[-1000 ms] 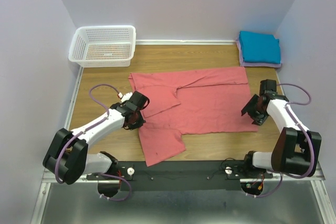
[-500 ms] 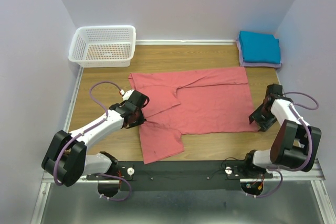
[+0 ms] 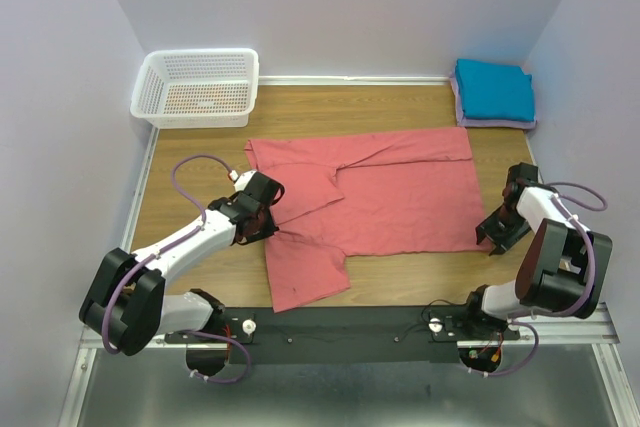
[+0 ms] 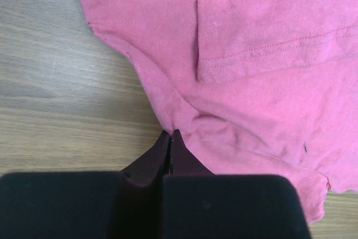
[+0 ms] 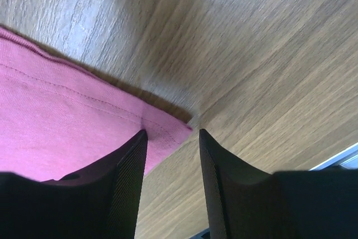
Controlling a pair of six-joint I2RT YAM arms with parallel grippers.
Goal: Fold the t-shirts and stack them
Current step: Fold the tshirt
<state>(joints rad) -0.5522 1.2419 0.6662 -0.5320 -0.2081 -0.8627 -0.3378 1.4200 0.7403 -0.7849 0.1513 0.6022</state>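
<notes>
The salmon-pink t-shirt [image 3: 385, 192] lies spread across the middle of the table, with one sleeve folded in and a flap reaching toward the near edge. My left gripper [image 3: 262, 215] is at the shirt's left edge. In the left wrist view the left gripper [image 4: 170, 134] is shut and pinches a fold of the shirt [image 4: 251, 71] at its edge. My right gripper [image 3: 497, 232] is low at the shirt's near right corner. In the right wrist view the right gripper [image 5: 170, 134] is open, with that corner [image 5: 168, 130] between its fingers. The teal-blue t-shirt [image 3: 494, 90] lies folded on the pale lavender t-shirt [image 3: 497, 124] at the back right.
A white lattice basket [image 3: 196, 88] stands at the back left corner. Walls close in the table on the left, back and right. A black rail [image 3: 340, 325] runs along the near edge between the arm bases.
My right gripper has moved nearer and slightly right, down to the shirt's near right corner. The left gripper and the shirt have barely moved.
</notes>
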